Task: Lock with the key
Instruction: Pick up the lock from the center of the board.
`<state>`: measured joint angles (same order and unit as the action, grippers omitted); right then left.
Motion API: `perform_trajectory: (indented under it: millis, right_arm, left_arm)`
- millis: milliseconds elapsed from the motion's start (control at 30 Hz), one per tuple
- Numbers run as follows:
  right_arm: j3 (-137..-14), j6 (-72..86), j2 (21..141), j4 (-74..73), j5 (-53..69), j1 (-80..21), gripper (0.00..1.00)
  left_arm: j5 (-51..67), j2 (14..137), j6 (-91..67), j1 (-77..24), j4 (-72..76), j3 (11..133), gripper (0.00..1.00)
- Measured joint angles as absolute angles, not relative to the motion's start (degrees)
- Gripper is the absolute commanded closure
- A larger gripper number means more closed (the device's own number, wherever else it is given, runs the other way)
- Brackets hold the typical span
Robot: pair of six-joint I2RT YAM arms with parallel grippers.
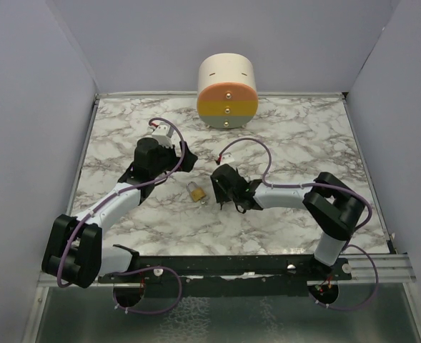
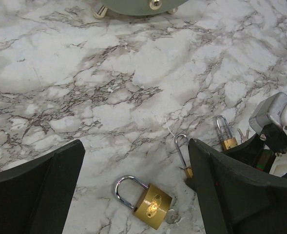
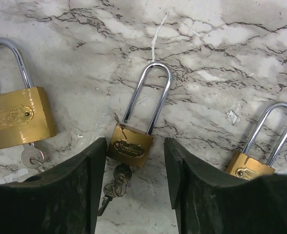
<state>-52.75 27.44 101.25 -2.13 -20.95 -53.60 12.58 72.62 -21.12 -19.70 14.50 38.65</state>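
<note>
Three brass padlocks (image 3: 19, 119); keys (image 3: 115, 187), number unclear; one striped drum (image 1: 227, 93); two arms (image 1: 117, 204).

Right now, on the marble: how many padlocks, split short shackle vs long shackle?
Short-shackle padlock: 1
Long-shackle padlocks: 2
Total: 3

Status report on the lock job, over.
Left end effector open, holding nothing. Right end effector open, straddling middle padlock, keys at its base. Large padlock and third padlock alongside, not blocking.
</note>
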Motion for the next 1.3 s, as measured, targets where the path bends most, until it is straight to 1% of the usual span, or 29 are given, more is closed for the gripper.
perform_trajectory:
  millis: [100, 233, 267, 300, 367, 400, 767, 833, 967, 1100, 1167, 1200, 1300]
  right_arm:
    - [-53.3, 27.7, 101.6, -2.9, -21.8, -53.7, 0.55]
    - [-53.8, 28.1, 102.0, -3.3, -22.7, -53.9, 0.65]
    - [-53.9, 28.2, 102.1, -3.3, -22.9, -54.0, 0.69]
    - [-54.1, 28.4, 102.3, -3.4, -23.0, -54.0, 0.76]
    - [-54.4, 28.6, 102.6, -3.5, -23.3, -54.2, 0.96]
    - [-54.6, 28.8, 102.7, -3.6, -23.4, -54.2, 0.99]
    - [-56.0, 28.8, 103.3, -5.0, -26.5, -55.1, 0.99]
    - [-56.0, 28.3, 103.3, -5.3, -27.3, -55.2, 0.99]
    - [-55.7, 25.5, 102.0, -5.7, -29.6, -55.4, 0.99]
    - [-53.5, 21.3, 97.0, -2.5, -30.4, -55.4, 0.99]
    - [-51.9, 18.9, 93.2, 1.0, -30.5, -55.4, 0.99]
    - [-51.0, 17.7, 91.5, 3.0, -30.4, -55.4, 0.99]
    - [-45.9, 13.1, 84.1, 11.6, -30.2, -55.4, 0.99]
  left_arm:
    - [12.6, 72.6, -21.4, -19.4, 14.7, 38.4, 0.1]
    - [12.6, 72.6, -21.8, -19.2, 15.0, 38.4, 0.1]
    - [12.6, 72.6, -21.8, -19.1, 15.0, 38.4, 0.1]
    - [12.6, 72.6, -22.0, -19.1, 15.0, 38.4, 0.1]
    - [12.6, 72.6, -22.1, -19.1, 15.0, 38.4, 0.1]
    - [12.6, 72.6, -22.2, -19.1, 15.0, 38.4, 0.1]
    - [14.7, 72.6, -22.2, -18.7, 15.6, 38.4, 0.09]
    - [15.1, 72.6, -22.2, -18.7, 15.6, 38.4, 0.11]
    - [15.7, 72.4, -22.2, -18.7, 15.6, 38.4, 0.2]
    - [16.1, 71.2, -22.0, -18.5, 15.5, 38.6, 0.26]
    - [16.6, 70.6, -21.9, -18.5, 15.5, 38.9, 0.33]
    - [16.8, 70.4, -21.9, -18.5, 15.6, 39.0, 0.38]
    - [17.8, 69.7, -21.9, -18.5, 15.9, 39.1, 0.48]
